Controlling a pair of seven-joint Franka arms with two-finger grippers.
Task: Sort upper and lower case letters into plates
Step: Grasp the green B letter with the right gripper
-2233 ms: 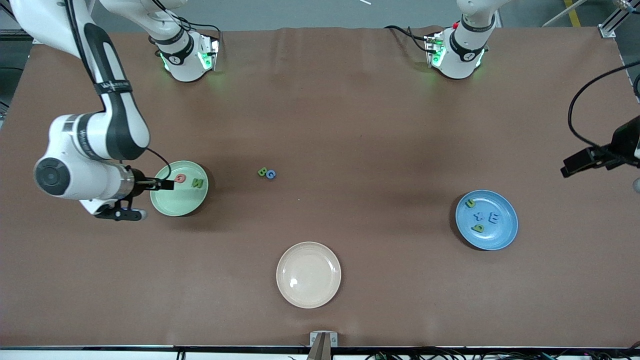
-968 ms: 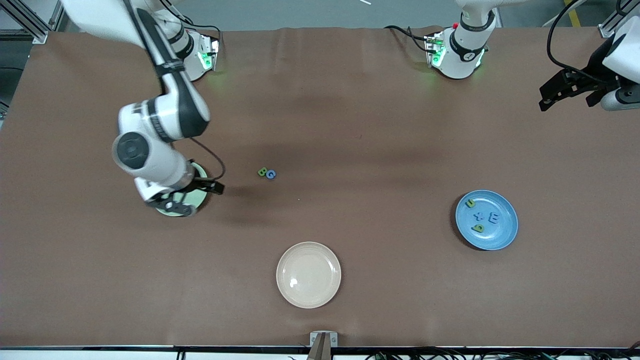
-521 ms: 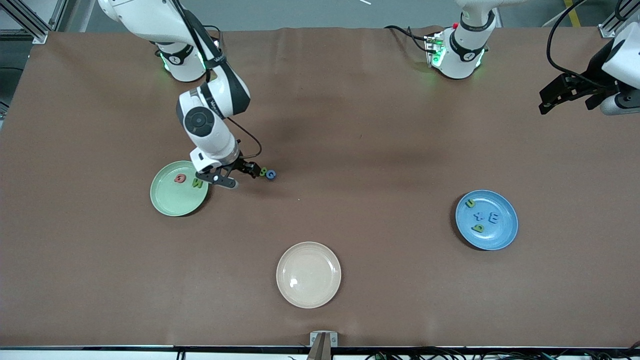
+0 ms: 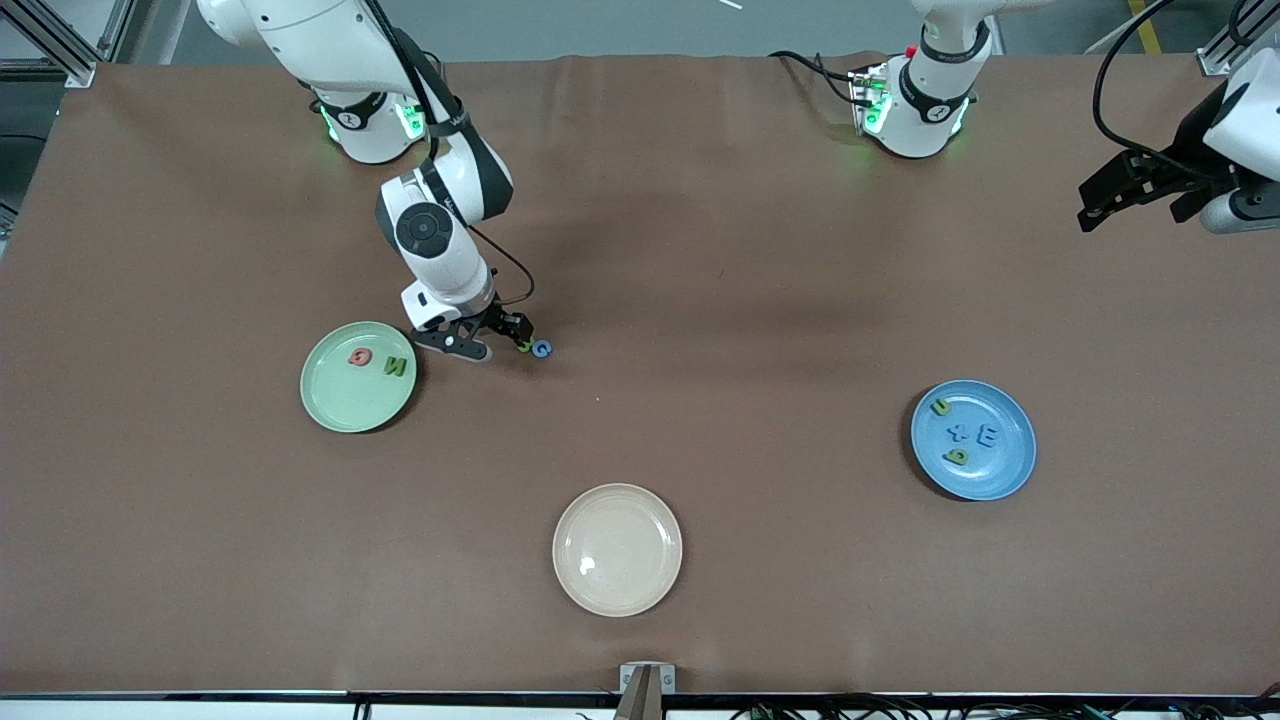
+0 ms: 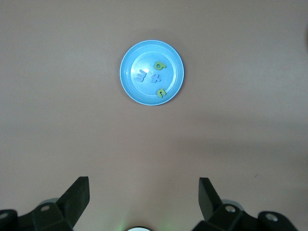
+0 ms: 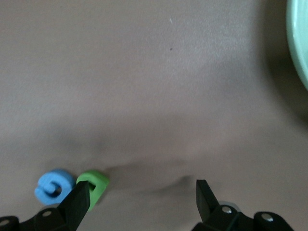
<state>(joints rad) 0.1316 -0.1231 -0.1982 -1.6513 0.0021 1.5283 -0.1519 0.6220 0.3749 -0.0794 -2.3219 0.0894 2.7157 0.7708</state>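
My right gripper is open, low over the table beside a green letter and a blue letter. In the right wrist view one fingertip overlaps the green letter; the blue letter lies just outside my right gripper. The mint green plate holds a red letter and a green letter. The blue plate holds several green and blue letters. My left gripper is open and empty, waiting high over the left arm's end of the table; its wrist view shows the blue plate ahead of my left gripper.
A cream-beige plate with nothing on it sits near the table's edge closest to the front camera. The mint plate's rim shows in the right wrist view. Brown cloth covers the table.
My right gripper left the mint plate and moved across to the two loose letters, coming down beside the green one. My left arm drew back and up earlier, then stayed still.
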